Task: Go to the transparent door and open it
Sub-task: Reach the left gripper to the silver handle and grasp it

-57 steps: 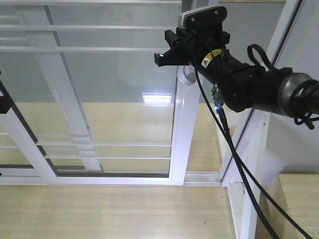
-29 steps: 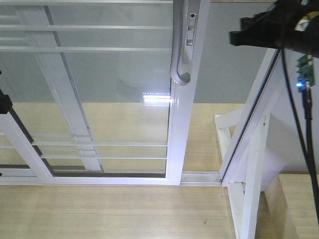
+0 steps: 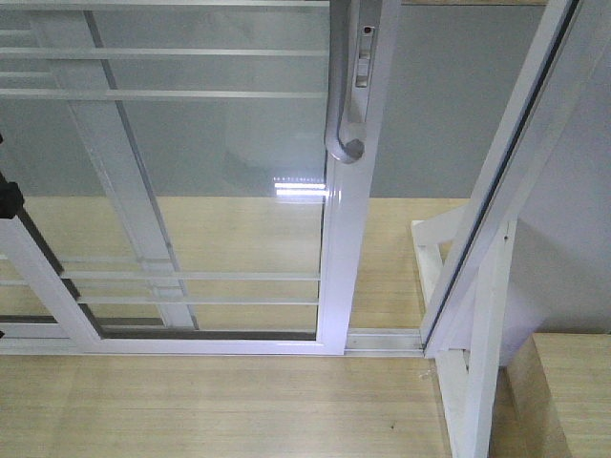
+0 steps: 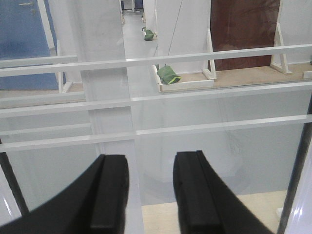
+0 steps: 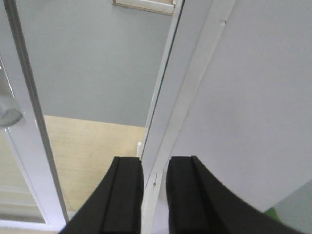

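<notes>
Pale wooden floor (image 3: 210, 410) fills the near part of the front view and runs on past the doorway to a grey floor (image 3: 439, 114) on the far side. We see the transparent door (image 3: 346, 248) standing upright in the middle of that view, its white stile just right of centre and its glass crossed by thin white bars. Its curved silver-grey handle (image 3: 342, 119) sits high on the stile. The door stands apart from the white jamb post (image 3: 496, 191) on the right, and a bare stretch of floor track (image 3: 384, 339) shows between them. A second glass panel (image 3: 115, 181) with bars lies behind the door on the left. A light wooden box (image 3: 563, 382) sits at the near right corner. Of the arms, only a black bit of the left gripper shows in the front view.

From the left wrist we see the left gripper (image 4: 151, 195) facing the barred glass, its two black fingers (image 4: 109, 195) set moderately wide with nothing between them. Beyond the glass lie green bags (image 4: 168, 74) on the far floor.

From the right wrist we see the right gripper (image 5: 155, 195) aimed at the jamb post (image 5: 187, 97), its fingers (image 5: 127, 195) a narrow gap apart and holding nothing. The door stile (image 5: 29, 122) and the handle tip (image 5: 7, 117) lie at the left edge, well apart from it.
</notes>
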Tool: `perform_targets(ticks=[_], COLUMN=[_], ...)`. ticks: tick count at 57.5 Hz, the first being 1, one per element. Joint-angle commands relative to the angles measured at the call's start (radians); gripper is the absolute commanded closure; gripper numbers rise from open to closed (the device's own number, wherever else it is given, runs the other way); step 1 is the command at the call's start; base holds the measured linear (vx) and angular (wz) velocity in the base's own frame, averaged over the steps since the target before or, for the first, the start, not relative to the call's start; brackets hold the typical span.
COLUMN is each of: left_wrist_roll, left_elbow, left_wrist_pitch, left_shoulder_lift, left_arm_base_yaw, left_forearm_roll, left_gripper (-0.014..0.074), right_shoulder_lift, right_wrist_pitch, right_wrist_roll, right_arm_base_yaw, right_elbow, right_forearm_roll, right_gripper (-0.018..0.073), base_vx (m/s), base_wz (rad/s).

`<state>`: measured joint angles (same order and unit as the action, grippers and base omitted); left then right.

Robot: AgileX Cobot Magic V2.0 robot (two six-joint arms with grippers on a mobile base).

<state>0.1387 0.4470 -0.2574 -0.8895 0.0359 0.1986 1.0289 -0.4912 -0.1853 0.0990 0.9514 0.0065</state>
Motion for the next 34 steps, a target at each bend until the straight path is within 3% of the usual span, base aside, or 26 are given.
perform_targets(ticks=[1, 7, 18, 26, 34], left_wrist_roll=[0.006, 0.037, 0.183, 0.189, 0.189], left_elbow=[0.030, 0.030, 0.035, 0.082, 0.204], left_wrist_pitch=[-0.081, -0.112, -0.279, -0.400, -0.428], left_shoulder_lift=[-0.012, -0.063, -0.215, -0.344, -0.481], left_arm_base_yaw=[0.019, 0.080, 0.178, 0.246, 0.318], left_forearm_roll=[0.045, 0.131, 0.138, 0.141, 0.167], left_gripper=[0.0216, 0.0216, 0.0214, 0.0180, 0.0102], right_shoulder_lift=[-0.069, -0.134, -0.204, -0.210, -0.210], right_wrist_pitch=[0.080, 0.094, 0.100, 0.107, 0.107], right_wrist_roll=[-0.008, 0.001, 0.036, 0.036, 0.051], right_arm_base_yaw=[0.017, 0.021, 0.021, 0.021, 0.021], right_elbow=[-0.077, -0.179, -0.230, -0.230, -0.230], right_forearm_roll=[-0.007, 0.004, 0.004, 0.004, 0.005], right_gripper=[0.0305, 0.0305, 0.0305, 0.0306, 0.0306], base_vx=[0.00, 0.00, 0.00, 0.00, 0.00], base_wz=[0.00, 0.00, 0.00, 0.00, 0.00])
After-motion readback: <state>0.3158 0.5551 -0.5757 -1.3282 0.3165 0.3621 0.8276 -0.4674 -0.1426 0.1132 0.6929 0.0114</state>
